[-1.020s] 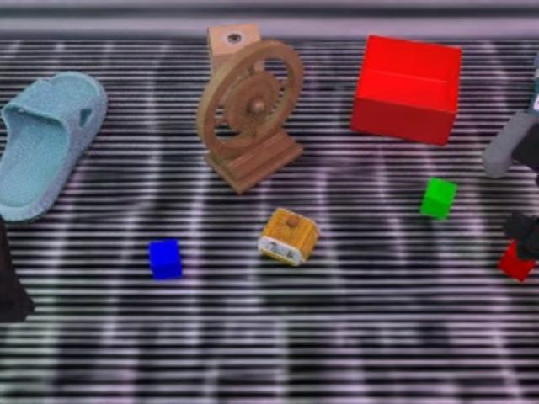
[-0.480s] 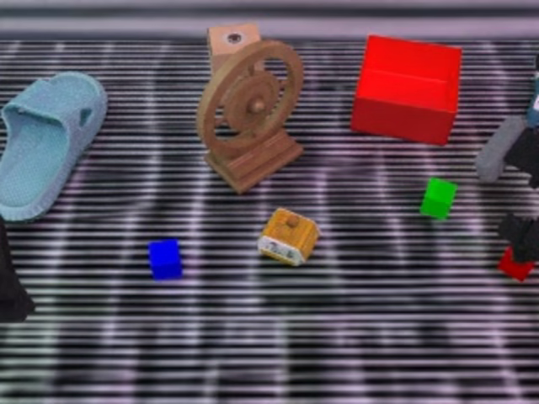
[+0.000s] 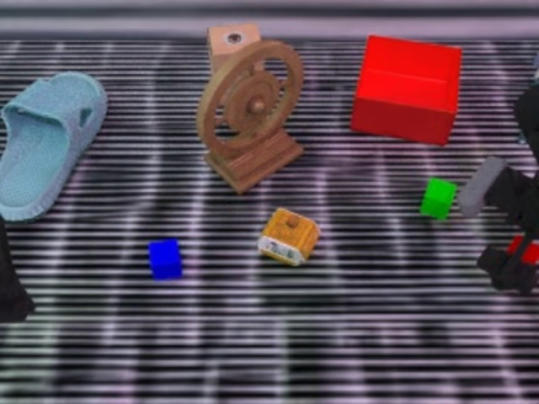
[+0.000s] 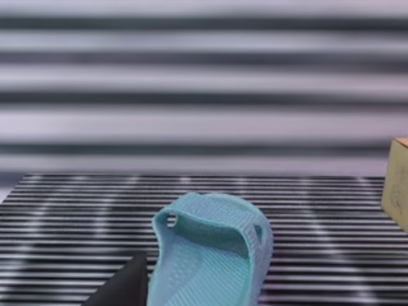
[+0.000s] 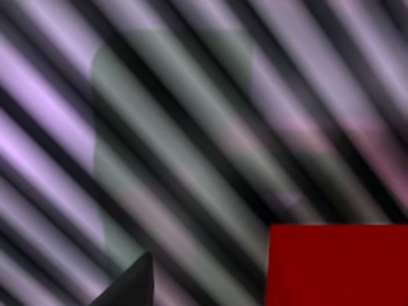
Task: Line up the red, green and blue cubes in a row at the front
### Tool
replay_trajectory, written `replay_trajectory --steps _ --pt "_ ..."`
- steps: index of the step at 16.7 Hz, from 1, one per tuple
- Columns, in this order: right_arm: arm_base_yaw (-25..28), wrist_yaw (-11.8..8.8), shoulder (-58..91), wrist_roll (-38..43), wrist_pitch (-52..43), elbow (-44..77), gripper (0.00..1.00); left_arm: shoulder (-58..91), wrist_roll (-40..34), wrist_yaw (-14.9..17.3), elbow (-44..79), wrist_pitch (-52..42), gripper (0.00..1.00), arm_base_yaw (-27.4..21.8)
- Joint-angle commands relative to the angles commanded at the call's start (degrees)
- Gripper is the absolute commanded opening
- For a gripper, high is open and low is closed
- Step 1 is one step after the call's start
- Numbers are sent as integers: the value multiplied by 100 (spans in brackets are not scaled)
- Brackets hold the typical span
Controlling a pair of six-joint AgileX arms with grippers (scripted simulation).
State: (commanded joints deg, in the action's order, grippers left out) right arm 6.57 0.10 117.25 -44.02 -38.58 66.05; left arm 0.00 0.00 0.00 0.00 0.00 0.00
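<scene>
The blue cube (image 3: 165,258) sits left of centre and the green cube (image 3: 439,199) right of centre, both untouched. At the table's right edge my right gripper (image 3: 515,257) hangs over the red cube (image 3: 523,246), which shows only as a sliver between the dark fingers. In the right wrist view the red cube (image 5: 338,264) lies close below, and the one visible fingertip (image 5: 135,284) stands apart from it, so the gripper is open. My left gripper (image 3: 8,290) is parked at the left edge; its fingertip (image 4: 127,287) is set wide, open, holding nothing.
A light blue slipper (image 3: 46,139) lies at the back left. A wooden wheel (image 3: 250,114) stands at the back centre with a tan block (image 3: 233,39) behind it. A big red open box (image 3: 407,88) is at the back right, and an orange toy block (image 3: 289,236) is in the middle.
My right arm has swung forward and slightly left, bringing its gripper down over the red cube and covering most of it. The cubes and my left arm have not moved.
</scene>
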Motion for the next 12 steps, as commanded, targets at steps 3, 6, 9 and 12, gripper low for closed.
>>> replay_trajectory --steps 3,6,9,12 --pt "2 0 57 0 83 -48 100 0 0 0 0 0 100 0" --pt "2 0 57 0 83 -48 92 0 0 0 0 0 100 0" --pt "2 0 57 0 83 -48 70 0 0 0 0 0 100 0" --pt "2 0 57 0 83 -48 47 0 0 0 0 0 100 0"
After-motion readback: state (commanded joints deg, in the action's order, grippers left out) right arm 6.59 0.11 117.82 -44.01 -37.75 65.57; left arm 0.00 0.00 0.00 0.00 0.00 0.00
